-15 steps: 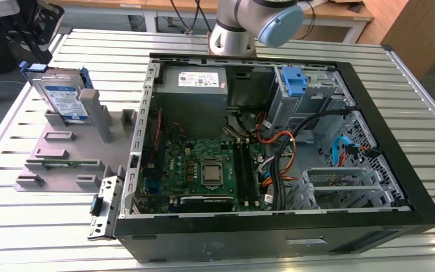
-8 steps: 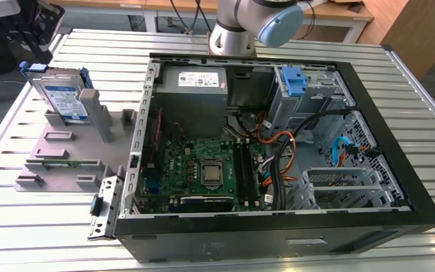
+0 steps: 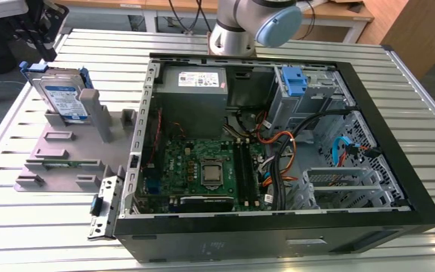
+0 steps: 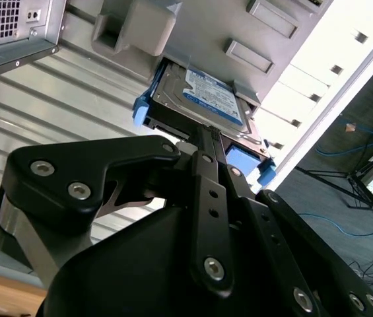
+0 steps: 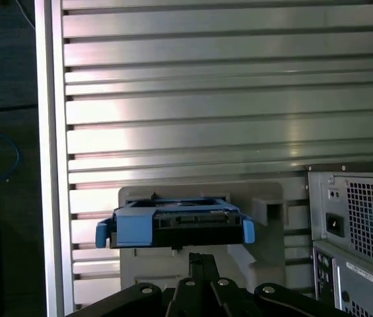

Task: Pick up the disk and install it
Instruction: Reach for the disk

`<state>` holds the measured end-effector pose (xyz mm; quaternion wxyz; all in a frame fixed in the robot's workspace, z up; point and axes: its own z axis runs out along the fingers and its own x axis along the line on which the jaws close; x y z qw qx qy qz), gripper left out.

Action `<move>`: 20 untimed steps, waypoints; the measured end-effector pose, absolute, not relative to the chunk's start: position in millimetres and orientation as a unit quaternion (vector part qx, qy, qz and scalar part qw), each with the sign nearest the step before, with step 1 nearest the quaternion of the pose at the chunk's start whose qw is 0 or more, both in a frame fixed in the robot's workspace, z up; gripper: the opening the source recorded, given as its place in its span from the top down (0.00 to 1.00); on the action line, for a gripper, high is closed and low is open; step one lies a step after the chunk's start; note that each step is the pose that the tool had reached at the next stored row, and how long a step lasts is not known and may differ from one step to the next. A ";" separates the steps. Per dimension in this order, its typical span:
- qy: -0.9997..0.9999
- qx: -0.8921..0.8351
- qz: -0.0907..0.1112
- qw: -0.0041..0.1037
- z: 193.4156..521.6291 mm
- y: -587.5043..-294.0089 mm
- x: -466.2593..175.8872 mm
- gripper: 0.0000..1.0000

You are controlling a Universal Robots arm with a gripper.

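near the table's (image 3: 21, 226) far corner on the exterior view's left, the disk (image 3: 60, 96) stands on edge in the grey plastic stand (image 3: 59, 141). the gripper (image 4: 207, 135) hangs just above its upper edge, jaws pressed together, holding nothing.

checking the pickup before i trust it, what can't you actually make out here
- Exterior view: the disk's lower corner, hidden behind a post of the grey stand.
- Exterior view: the gripper, dark against a dark background and cut off by the top edge; contact with the disk unclear.
- Second wrist view: the disk's near edge, covered by the gripper's body.
- First wrist view: the disk's label, since it is seen edge-on.
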<state>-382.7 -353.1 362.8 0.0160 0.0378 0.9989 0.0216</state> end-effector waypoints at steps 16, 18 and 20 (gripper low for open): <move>0.999 0.038 0.016 0.016 346.5 -343.8 -395.2 0.89; 0.999 0.038 0.016 0.016 346.5 -343.9 -395.2 0.89; 0.999 0.038 0.016 0.016 345.9 -343.6 -395.2 0.89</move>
